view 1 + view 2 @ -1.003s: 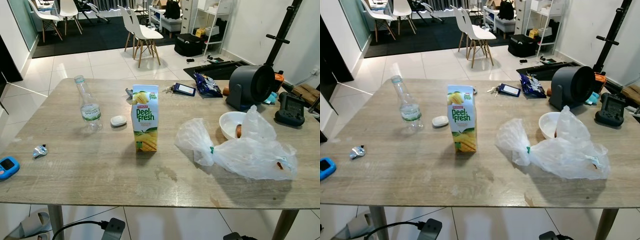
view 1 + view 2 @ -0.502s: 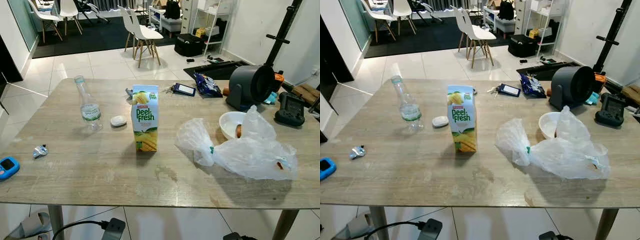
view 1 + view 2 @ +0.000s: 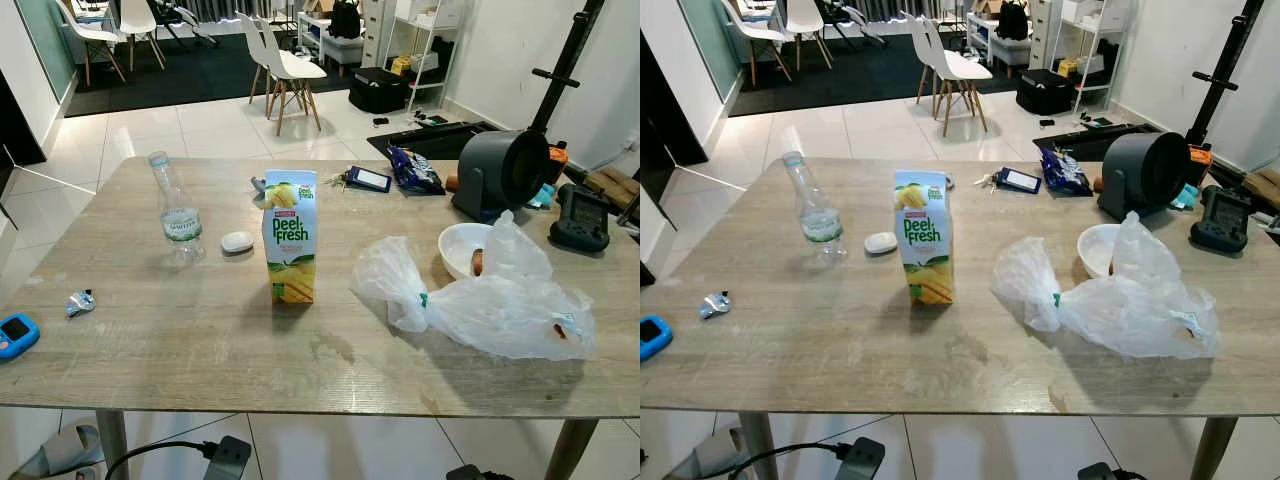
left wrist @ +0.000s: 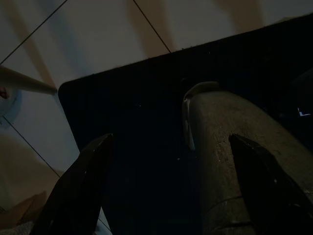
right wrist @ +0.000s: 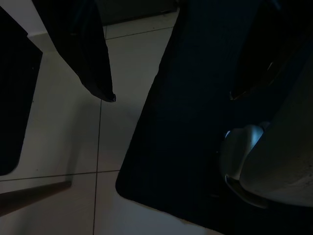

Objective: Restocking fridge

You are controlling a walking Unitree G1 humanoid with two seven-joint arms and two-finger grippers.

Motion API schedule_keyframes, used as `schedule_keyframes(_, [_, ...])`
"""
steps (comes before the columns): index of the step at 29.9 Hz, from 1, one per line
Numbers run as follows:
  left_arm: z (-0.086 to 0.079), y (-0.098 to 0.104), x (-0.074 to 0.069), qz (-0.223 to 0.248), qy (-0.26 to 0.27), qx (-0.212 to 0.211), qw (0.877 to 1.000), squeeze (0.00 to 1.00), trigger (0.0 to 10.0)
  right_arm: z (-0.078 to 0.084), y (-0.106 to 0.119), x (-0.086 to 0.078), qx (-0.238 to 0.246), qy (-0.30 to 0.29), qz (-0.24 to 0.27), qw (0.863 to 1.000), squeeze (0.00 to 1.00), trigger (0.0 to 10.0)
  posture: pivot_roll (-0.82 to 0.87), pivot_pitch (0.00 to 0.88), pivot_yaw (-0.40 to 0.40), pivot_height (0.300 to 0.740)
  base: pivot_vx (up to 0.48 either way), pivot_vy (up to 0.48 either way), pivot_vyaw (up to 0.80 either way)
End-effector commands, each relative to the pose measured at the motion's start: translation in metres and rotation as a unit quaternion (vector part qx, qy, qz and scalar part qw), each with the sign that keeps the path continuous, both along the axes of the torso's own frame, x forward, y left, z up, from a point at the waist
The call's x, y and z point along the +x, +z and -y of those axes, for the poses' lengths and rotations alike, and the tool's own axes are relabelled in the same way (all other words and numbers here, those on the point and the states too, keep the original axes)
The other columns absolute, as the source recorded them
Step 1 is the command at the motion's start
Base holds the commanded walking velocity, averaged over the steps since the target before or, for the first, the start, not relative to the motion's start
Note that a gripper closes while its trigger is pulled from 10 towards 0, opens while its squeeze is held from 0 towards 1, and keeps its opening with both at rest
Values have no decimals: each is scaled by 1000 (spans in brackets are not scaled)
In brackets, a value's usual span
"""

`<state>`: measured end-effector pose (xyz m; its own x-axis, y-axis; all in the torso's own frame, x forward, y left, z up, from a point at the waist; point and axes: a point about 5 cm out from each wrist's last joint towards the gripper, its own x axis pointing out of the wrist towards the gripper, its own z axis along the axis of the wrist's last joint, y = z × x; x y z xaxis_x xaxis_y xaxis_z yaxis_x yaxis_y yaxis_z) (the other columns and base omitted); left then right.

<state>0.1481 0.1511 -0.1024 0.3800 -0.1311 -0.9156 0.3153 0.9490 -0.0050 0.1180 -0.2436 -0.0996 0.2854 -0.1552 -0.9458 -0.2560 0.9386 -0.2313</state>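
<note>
Peel Fresh juice carton (image 3: 290, 250) upright mid-frame on the wooden table (image 3: 200, 340), water bottle (image 3: 176, 212) to its left, plastic bags (image 3: 480, 300) right. Left gripper (image 4: 166, 186) and right gripper (image 5: 171, 73) hanging over dark floor, fingers spread wide, holding nothing.

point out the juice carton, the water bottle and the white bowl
juice carton (image 3: 291, 240), left eye view, on the front face at the printed name
water bottle (image 3: 181, 223), left eye view, on its label
white bowl (image 3: 460, 250), left eye view, on its bare inner wall
</note>
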Motion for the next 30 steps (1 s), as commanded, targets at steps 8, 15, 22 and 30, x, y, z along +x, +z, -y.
schedule_keyframes(8, [-3,-2,-6,-15,-1,6,1000,0,10000,0,0,-1,1,5,-3,1000,0,10000,67,0,-12,740,0,0,0])
schedule_keyframes(15, [-4,-2,-7,-18,-1,7,1000,0,10000,0,0,-1,2,3,-4,1000,0,10000,67,0,-10,740,0,0,0])
schedule_keyframes(22, [-3,-2,-5,-14,5,4,1000,0,10000,0,0,1,3,4,-2,1000,0,10000,73,0,-12,740,0,0,0])
schedule_keyframes(30, [-3,-2,-6,-16,4,5,1000,0,10000,0,0,0,1,4,-1,1000,0,10000,67,0,-11,740,0,0,0])
